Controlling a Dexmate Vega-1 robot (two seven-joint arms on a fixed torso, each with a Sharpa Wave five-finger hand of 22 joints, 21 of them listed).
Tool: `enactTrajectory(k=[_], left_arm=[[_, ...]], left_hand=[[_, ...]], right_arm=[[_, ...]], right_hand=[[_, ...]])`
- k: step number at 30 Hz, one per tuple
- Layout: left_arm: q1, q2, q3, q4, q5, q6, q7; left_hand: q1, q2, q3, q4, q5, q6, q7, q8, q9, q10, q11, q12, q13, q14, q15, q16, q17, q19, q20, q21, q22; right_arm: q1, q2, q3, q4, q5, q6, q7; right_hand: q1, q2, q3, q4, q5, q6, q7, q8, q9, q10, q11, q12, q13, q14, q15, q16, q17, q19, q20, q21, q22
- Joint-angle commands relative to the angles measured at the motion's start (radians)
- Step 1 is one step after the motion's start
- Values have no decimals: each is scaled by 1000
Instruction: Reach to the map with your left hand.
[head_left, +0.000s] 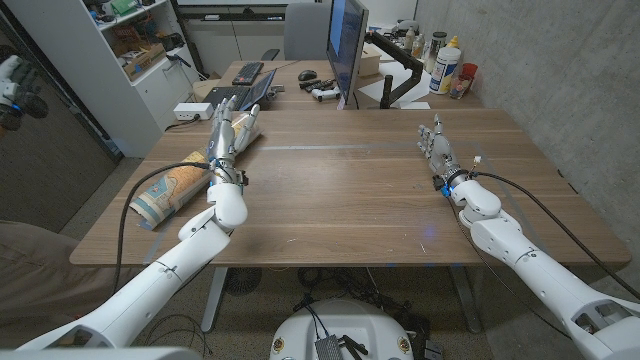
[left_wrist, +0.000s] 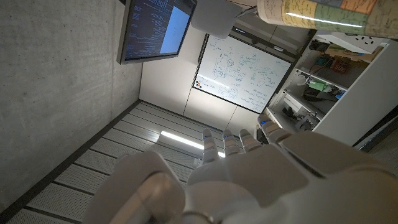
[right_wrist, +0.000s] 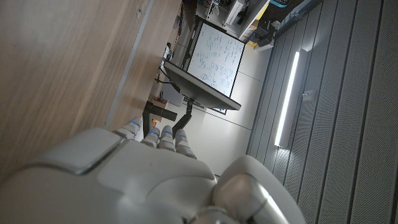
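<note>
Left hand (head_left: 232, 127) stretches forward over the surface (head_left: 340, 190), fingers apart, empty, beside the rolled map (head_left: 167, 190); right hand (head_left: 436, 146) likewise empty, fingers apart.

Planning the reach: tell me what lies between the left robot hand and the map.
Head view: nothing but the arm itself. The left robot hand is above the far part of the rolled map, which lies beside its forearm.

A wooden desk (head_left: 350, 190) is seen from the head view. A rolled map (head_left: 168, 190) is laid near its left edge, just beside the left hand (head_left: 233, 128). The right hand (head_left: 437, 148) is held above the desk's right side, fingers apart, well apart from the map.
</note>
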Motion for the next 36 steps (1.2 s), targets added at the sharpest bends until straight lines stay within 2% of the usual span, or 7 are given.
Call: enactTrajectory(k=[1, 4, 7, 23, 32, 36], left_arm=[[-14, 11, 22, -10, 95, 122, 43], [-35, 13, 50, 20, 165, 157, 93], [-46, 15, 63, 23, 192, 205, 90], [-65, 17, 46, -17, 133, 360, 10], [-82, 31, 39, -1, 89, 370, -17], [-84, 46, 40, 11, 73, 347, -26]], left_hand=[[13, 0, -1, -6, -1, 6, -2, 3, 3, 6, -6, 4, 4, 0, 0, 7, 4, 3, 0, 7, 1], [19, 1, 1, -8, -1, 15, -3, 7, 3, 11, -6, 6, 4, 5, -2, 8, 4, 9, 2, 9, 1], [29, 3, 4, -13, -1, 33, -5, 13, 2, 31, -10, 13, 4, 23, -5, 14, 4, 21, 1, 13, 1], [41, 6, 7, -17, -2, 31, 1, 9, 2, 28, -3, 10, 4, 11, 3, 7, 4, 15, 6, 9, 1], [43, 7, 7, -18, -2, 32, 4, 9, 2, 29, -1, 9, 4, 12, 4, 7, 4, 16, 9, 9, 1], [43, 7, 7, -17, -3, 28, 4, 7, 2, 27, 0, 8, 4, 11, 6, 7, 4, 16, 8, 9, 1]], right_arm=[[-1, 3, 0, -1, -9, 6, -12], [-2, 2, 1, -2, -10, 7, -13], [-4, 0, 1, -7, -13, 5, -17], [-6, -6, -1, -14, -18, -12, -28], [0, -6, -7, -18, -20, -33, -33], [7, -5, -10, -16, -22, -38, -33]], right_hand=[[2, 8, -5, -1, 7, -1, 1, 6, 3, -11, 0, -3, 4, -27, -6, -3, 1, -2, -9, 7, 4], [2, 8, -5, -1, 7, 0, 1, 7, 3, -11, 1, -3, 4, -27, -6, -3, 1, -2, -9, 7, 4], [2, 9, -5, -1, 7, 0, 1, 7, 3, -12, 1, -3, 4, -28, -6, -3, 1, -2, -9, 7, 4], [3, 10, -5, -1, 8, -1, -1, 7, 3, -12, 1, -3, 4, -28, -6, -3, 1, -4, -7, 7, 4], [3, 11, -6, -1, 8, -2, -1, 6, 3, -12, 1, -3, 4, -29, -6, -3, 1, -6, -5, 7, 4], [3, 11, -6, -1, 8, -2, -1, 6, 3, -13, 1, -3, 4, -30, -6, -3, 1, -6, -4, 7, 4]])
